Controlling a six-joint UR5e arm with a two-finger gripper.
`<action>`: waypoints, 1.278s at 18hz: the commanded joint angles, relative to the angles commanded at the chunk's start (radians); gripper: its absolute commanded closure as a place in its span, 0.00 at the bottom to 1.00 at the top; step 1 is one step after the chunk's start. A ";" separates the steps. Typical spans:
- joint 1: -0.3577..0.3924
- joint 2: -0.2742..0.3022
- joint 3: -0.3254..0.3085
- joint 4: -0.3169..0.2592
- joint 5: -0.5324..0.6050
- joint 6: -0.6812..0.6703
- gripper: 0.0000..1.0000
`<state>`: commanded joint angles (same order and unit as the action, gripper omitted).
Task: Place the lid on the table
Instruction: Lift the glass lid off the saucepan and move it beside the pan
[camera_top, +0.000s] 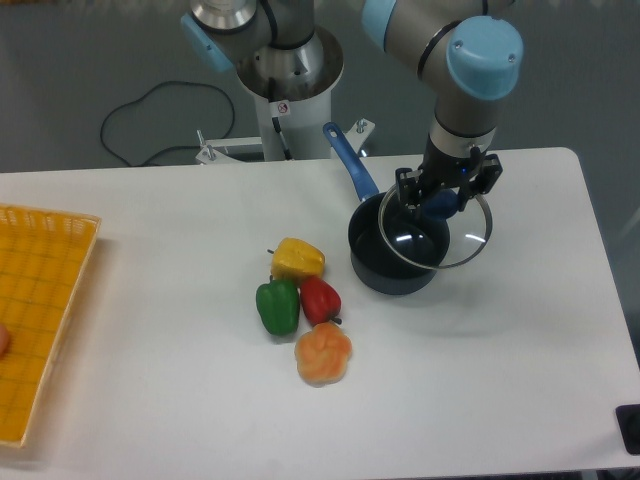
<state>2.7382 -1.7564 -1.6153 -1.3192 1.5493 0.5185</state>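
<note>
Gripping lid by its blue knob with end effector partly open, raised over saucepan, offset right | risk: rim clipping saucepan wall while travelling low, or glass slipping, tilting, knocking hard on bench | peppers well apart, left.

No text can be read; a small red round sign on the robot base is illegible.

Lab: pedestal-mounted robot arm, white table
</note>
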 joint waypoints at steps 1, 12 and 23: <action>0.000 -0.002 0.008 -0.011 0.000 0.000 0.55; -0.005 -0.112 0.110 -0.002 -0.009 0.000 0.55; -0.011 -0.219 0.181 0.001 0.003 -0.002 0.55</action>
<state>2.7274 -1.9757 -1.4343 -1.3177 1.5524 0.5169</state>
